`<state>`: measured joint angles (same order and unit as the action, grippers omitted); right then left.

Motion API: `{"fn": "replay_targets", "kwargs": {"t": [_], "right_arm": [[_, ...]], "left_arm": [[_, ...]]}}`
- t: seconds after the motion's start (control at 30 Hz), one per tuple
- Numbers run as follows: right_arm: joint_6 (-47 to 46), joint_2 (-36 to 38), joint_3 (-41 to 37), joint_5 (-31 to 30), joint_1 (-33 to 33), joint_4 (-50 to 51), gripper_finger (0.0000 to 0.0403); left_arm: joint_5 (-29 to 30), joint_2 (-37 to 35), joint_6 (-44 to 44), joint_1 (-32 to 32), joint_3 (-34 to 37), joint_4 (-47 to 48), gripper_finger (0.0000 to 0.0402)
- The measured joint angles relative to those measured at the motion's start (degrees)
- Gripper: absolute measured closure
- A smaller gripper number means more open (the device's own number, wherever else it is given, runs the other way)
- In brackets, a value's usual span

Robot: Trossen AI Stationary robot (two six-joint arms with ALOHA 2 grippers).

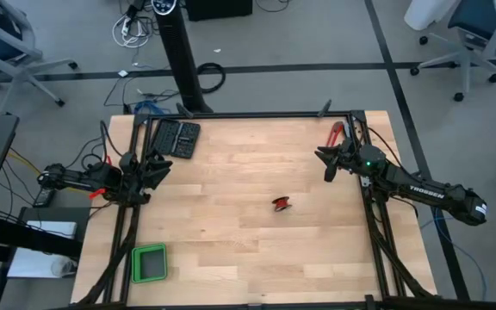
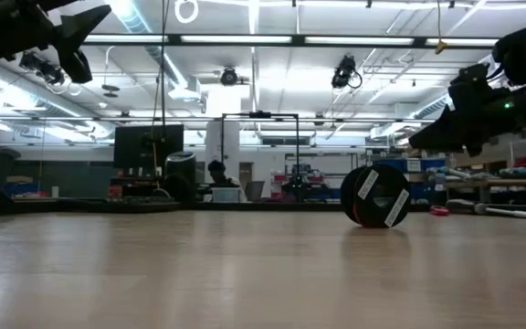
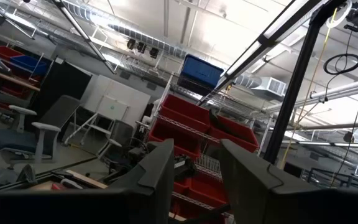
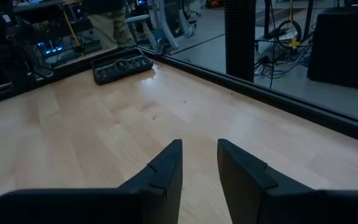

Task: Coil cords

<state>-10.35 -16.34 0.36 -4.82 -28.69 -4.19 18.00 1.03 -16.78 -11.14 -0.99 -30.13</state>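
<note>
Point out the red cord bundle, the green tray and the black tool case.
red cord bundle (image 1: 282, 204), high view, its middle.
green tray (image 1: 135, 263), high view, left rim.
black tool case (image 1: 176, 139), high view, centre of lid.

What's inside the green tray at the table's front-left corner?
Nothing visible: the green tray shows only its dark floor from above. The red cord bundle lies apart on the bare table. No other view shows the tray.
</note>
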Motion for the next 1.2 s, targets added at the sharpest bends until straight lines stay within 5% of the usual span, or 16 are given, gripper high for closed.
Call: {"fn": "replay_targets", "kwargs": {"t": [0.77, 0.97, 1.2], "right_arm": [[-0.2, 0.0, 0.0, 0.0, 0.0, -3.2, 0.0302], [-6.6, 0.0, 0.0, 0.4, 0.1, -8.3, 0.0302], [-8.9, -1.5, 0.7, 11.6, 0.1, -9.3, 0.0302]], "left_arm": [[0.0, 0.0, -0.4, 0.0, 0.0, -0.1, 0.027], [0.0, 0.1, -0.4, 0.0, 0.0, 0.6, 0.027], [0.1, 4.1, -0.7, 0.0, -2.2, 6.7, 0.027]]}}
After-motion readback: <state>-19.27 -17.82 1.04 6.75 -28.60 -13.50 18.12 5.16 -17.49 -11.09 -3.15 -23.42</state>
